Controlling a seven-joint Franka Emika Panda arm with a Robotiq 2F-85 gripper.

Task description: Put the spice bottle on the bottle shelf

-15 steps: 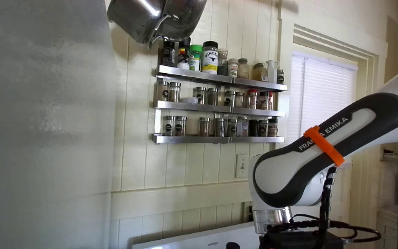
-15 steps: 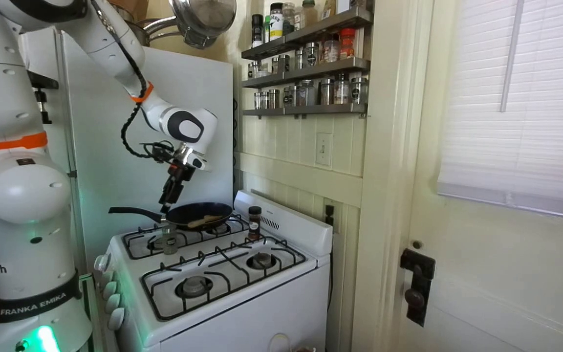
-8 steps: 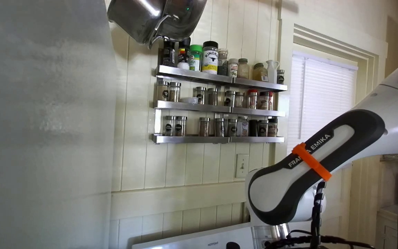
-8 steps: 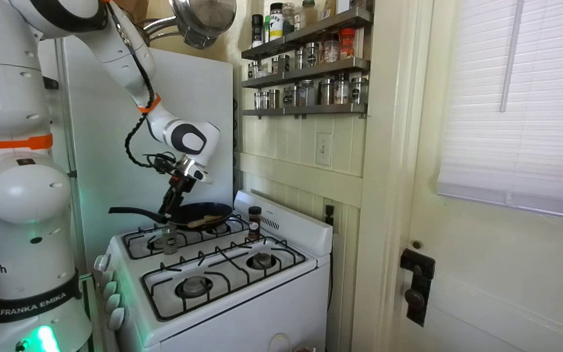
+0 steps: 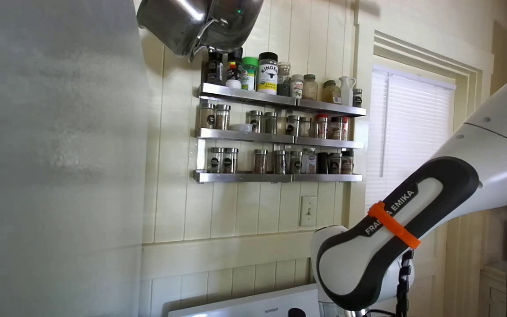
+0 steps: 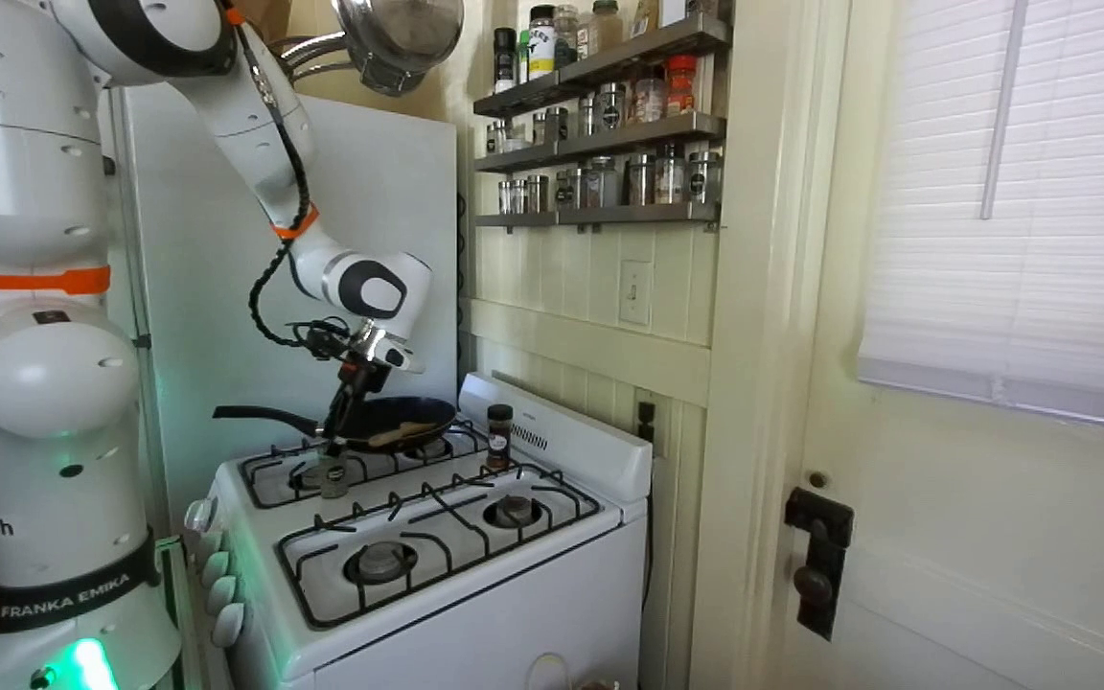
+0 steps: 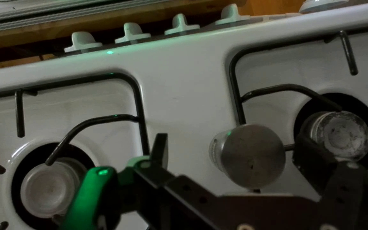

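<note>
Can see the white stove (image 6: 514, 613) with two dark grates (image 7: 142, 127); above its back edge, the bottle shelf (image 5: 275, 138). At the stove's far back corner, can see the frying pan (image 6: 418, 410). Near the front edge, can notice the gripper (image 7: 230, 148), with jaws spread wide. By the back edge, can find a dark-capped bottle (image 6: 499, 439); between the grates, toward the front edge, the spice bottle (image 7: 252, 156), standing upright below or between the jaws, cannot tell which.

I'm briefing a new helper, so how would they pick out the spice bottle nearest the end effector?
Find the white stove, then the strip between its black grates. Toward the control knobs stands the clear spice bottle. Unlike the dark-lidded bottle by the back panel, it has a round silver-grey lid.
</note>
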